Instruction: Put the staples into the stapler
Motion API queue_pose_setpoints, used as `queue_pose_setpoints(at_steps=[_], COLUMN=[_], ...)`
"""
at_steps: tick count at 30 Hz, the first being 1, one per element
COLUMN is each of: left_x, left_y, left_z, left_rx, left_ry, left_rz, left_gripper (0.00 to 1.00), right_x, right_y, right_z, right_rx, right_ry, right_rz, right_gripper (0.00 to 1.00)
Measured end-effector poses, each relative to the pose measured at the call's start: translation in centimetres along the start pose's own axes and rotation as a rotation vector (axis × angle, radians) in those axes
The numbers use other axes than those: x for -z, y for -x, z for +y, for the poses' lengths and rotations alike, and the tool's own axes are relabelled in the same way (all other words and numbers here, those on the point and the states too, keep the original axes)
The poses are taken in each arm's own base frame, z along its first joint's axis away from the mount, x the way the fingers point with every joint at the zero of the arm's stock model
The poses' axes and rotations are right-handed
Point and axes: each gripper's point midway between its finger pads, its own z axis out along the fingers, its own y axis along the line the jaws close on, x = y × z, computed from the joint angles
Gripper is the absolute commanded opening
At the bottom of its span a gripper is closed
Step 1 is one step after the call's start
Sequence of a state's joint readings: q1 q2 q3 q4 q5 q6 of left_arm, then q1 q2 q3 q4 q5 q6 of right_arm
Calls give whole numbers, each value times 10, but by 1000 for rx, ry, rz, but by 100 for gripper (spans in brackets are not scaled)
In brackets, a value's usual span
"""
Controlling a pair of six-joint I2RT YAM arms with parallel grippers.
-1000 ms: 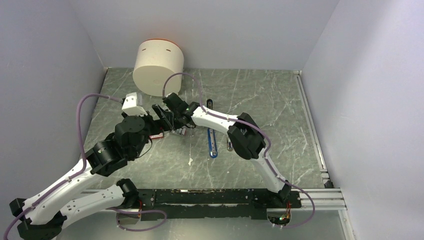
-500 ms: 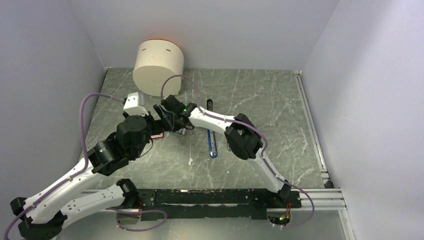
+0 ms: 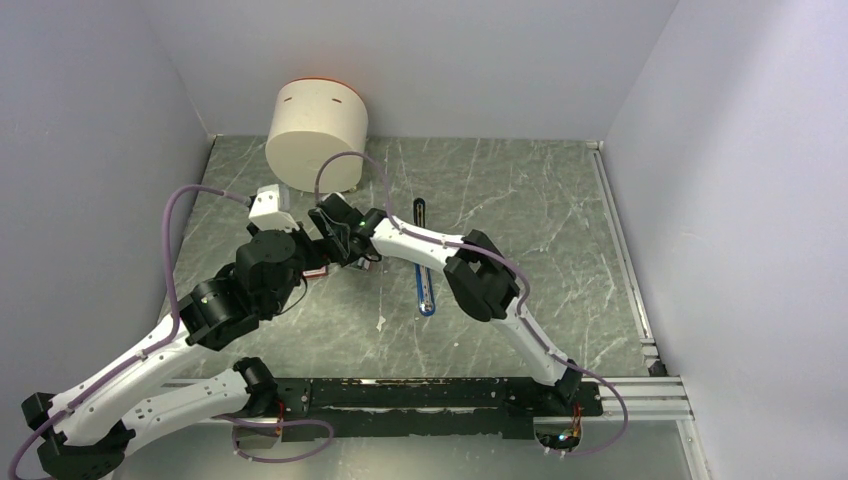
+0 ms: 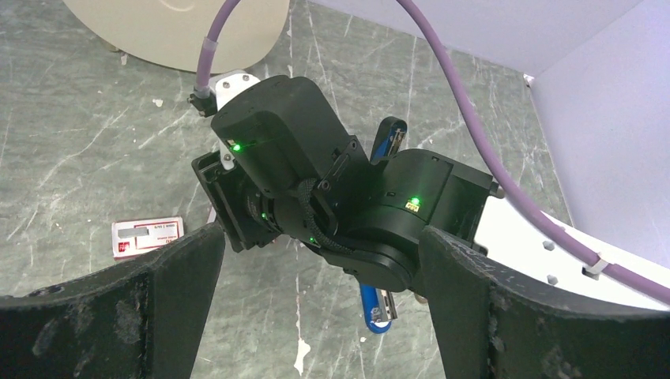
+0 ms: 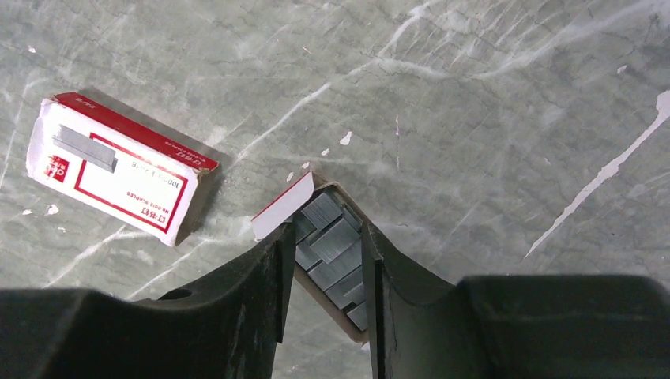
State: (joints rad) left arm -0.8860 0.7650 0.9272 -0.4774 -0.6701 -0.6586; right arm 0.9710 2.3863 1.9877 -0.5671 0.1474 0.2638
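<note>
The grey-green marbled table fills the floor of the cell, and a big white cylinder stands at its far left corner. The left arm reaches in from the near left and the right arm bends across from the near right, so the two wrists meet just in front of the cylinder.

The left gripper is spread wide and holds nothing. Its own camera looks between the two fingers straight at the back of the right wrist.

The stapler lies on the table near the middle, under the right forearm. Its blue length shows on the near side of the arm and a black end shows on the far side (the stretch between is hidden by the arm).

The red box with the white label lies flat on the table, left of the right gripper and apart from it.

The right gripper is drawn in narrow around a small open cardboard tray with a red flap at its far end. One finger stands at each long side, and the tray is not yet clamped between them. The staples, several short silvery-grey blocks, lie packed in that tray between the fingers.
</note>
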Motion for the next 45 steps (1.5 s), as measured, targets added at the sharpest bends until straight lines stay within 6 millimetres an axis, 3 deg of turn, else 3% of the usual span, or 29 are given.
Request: queue_pose_setpoints(at_steps=[15,24,45], left_x=[-1,-1,1], left_y=[-2,-3,-3], left_z=[1,2,4], left_rx=[-4,-6,-8], left_ry=[3,5,7], left_rz=[4,6,7], left_gripper=[97,97,97], right_x=[0,0,-2], right_y=[1,1,3], right_z=[-6,-3,0], right_rx=[26,36,34], right_ry=[-82,-65,-54], right_rz=[-10,-6,-8], right_gripper=[43,36,30])
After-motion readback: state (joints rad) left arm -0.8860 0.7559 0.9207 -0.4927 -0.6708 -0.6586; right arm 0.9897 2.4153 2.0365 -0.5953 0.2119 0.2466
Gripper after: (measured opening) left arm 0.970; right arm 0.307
